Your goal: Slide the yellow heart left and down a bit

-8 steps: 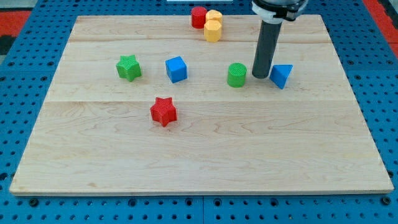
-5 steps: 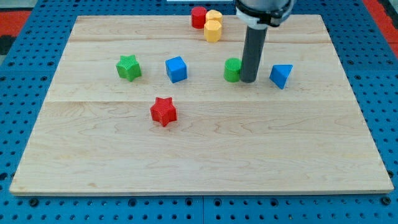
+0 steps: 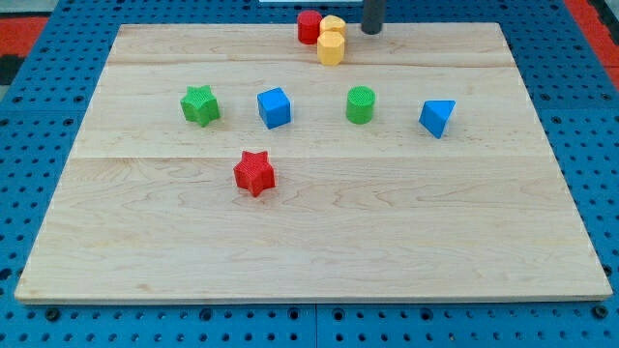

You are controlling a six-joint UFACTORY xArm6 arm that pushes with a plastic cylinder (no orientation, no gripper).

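Two yellow blocks stand touching at the view's top, near the board's far edge. The rear one (image 3: pixel 335 24) looks like the yellow heart. The front one (image 3: pixel 331 48) looks like a hexagon or cylinder. A red cylinder (image 3: pixel 309 26) touches the rear yellow block on its left. My tip (image 3: pixel 372 32) is at the view's top, a short gap to the right of the yellow heart and not touching it. Only the rod's lower end shows.
A green star (image 3: pixel 200 104), a blue cube (image 3: pixel 275 107), a green cylinder (image 3: pixel 361 104) and a blue triangle (image 3: pixel 436 117) stand in a row across the middle. A red star (image 3: pixel 254 173) lies below them. The wooden board (image 3: pixel 309 242) rests on a blue pegboard.
My tip moved from between the green cylinder and the blue triangle up to the view's top, beside the yellow blocks. The green cylinder was nudged slightly left.
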